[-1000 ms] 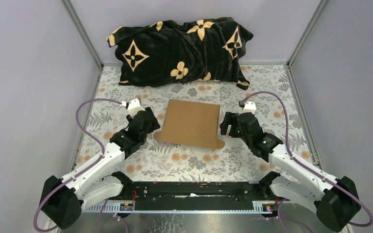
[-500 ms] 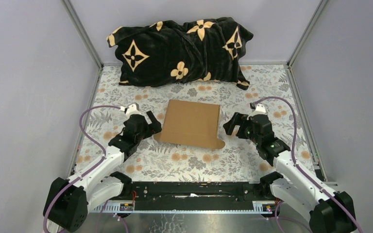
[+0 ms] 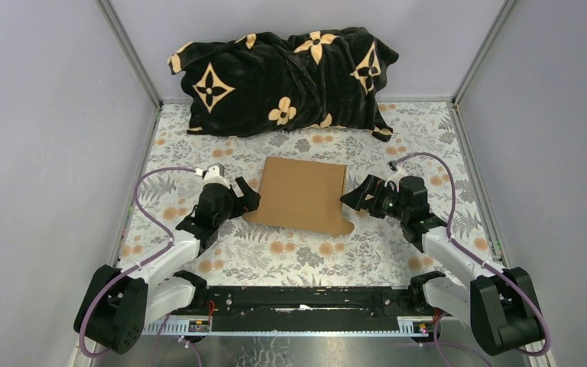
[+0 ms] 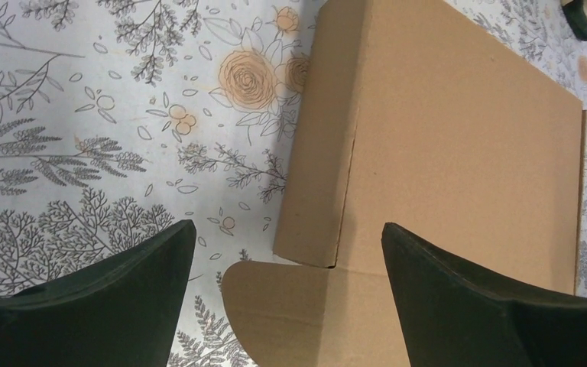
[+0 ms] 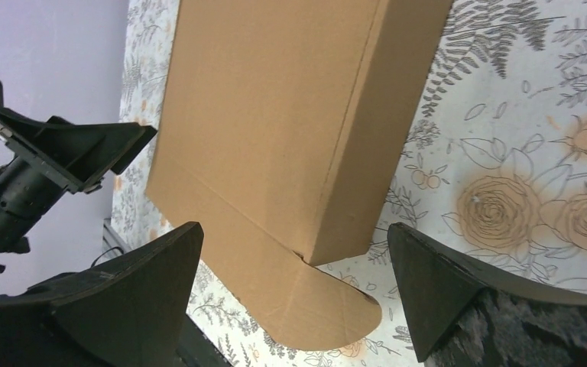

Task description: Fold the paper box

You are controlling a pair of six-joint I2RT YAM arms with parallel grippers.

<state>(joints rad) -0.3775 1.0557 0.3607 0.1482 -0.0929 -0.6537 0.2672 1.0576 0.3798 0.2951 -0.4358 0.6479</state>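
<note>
Top external view had the paper box (image 3: 302, 195) lying flat in the middle of the floral table cover (image 3: 306, 264), a plain brown cardboard rectangle with a thin flap (image 3: 335, 224) running along its near edge and rounded at both near corners. I had the left gripper (image 3: 246, 195) parked just beside the box's left edge and the right gripper (image 3: 355, 196) just beside its right edge, so the box sat between the two. Both had their jaws spread wide with nothing in them. Looking through the left wrist cam, the near left corner of the box and the rounded end of the flap sat in the gap between the dark fingers, with one finger over the cloth and the other over the cardboard. Honestly I couldn't tell from that angle whether either finger was touching. Right wrist cam was pretty much the mirror of that: the box's right side wall and the rounded flap end sat between the fingers, and the other gripper showed beyond the box. At the far end of the table, well apart from the box, a black pillow (image 3: 283, 80) with tan flower shapes lay against the back wall.
</note>
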